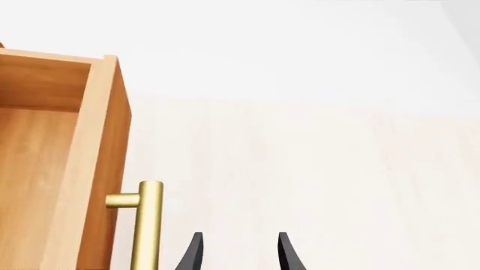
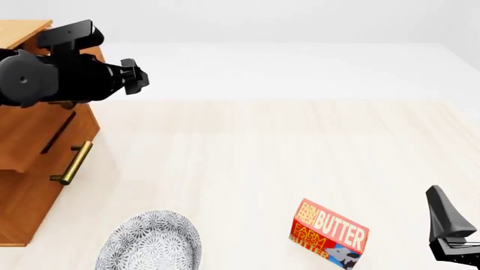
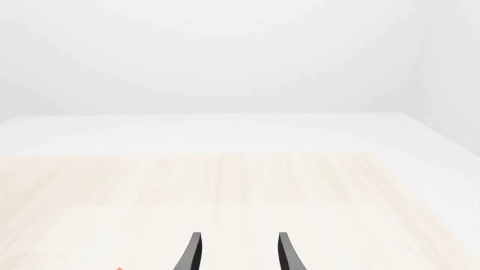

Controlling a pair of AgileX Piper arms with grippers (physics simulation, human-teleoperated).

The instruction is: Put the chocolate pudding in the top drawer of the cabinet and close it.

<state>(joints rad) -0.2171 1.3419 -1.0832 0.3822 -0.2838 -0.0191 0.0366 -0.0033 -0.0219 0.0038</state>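
Your left claw (image 1: 238, 253) is spread w/ nothing between the tips, hanging just beside the brass handle (image 1: 146, 225) of the top drawer (image 1: 60, 157), not touching it. That drawer is pulled out of the cabinet (image 2: 30, 169) at the bench's (image 2: 300, 146) left side. Right claw (image 3: 238, 253) is also spread, empty, low at front right. Pudding box isn't visible in any view. Butter box (image 2: 330, 233) stands near the right claw; patterned bowl (image 2: 150, 242) sits front left.
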